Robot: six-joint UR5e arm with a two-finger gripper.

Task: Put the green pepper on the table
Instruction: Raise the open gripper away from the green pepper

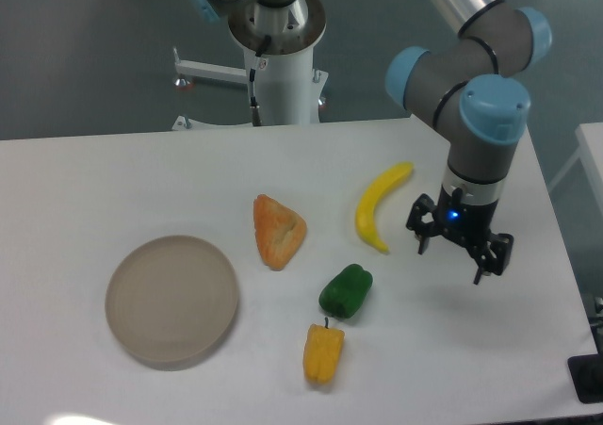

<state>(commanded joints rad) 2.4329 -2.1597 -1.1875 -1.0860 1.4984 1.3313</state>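
Note:
The green pepper (346, 290) is small, glossy and dark green. It rests on the white table (113, 189), just right of centre and above the yellow pepper. My gripper (450, 259) hangs to the right of the green pepper, well apart from it, high above the tabletop. Its fingers (479, 276) are spread open and hold nothing.
A yellow pepper (323, 351) lies just below the green one, almost touching. A yellow banana (379, 204) lies left of the gripper. An orange bread-like piece (277, 230) sits at centre. A round beige plate (171, 299) is at the left. The arm's base post (281, 76) stands behind the table.

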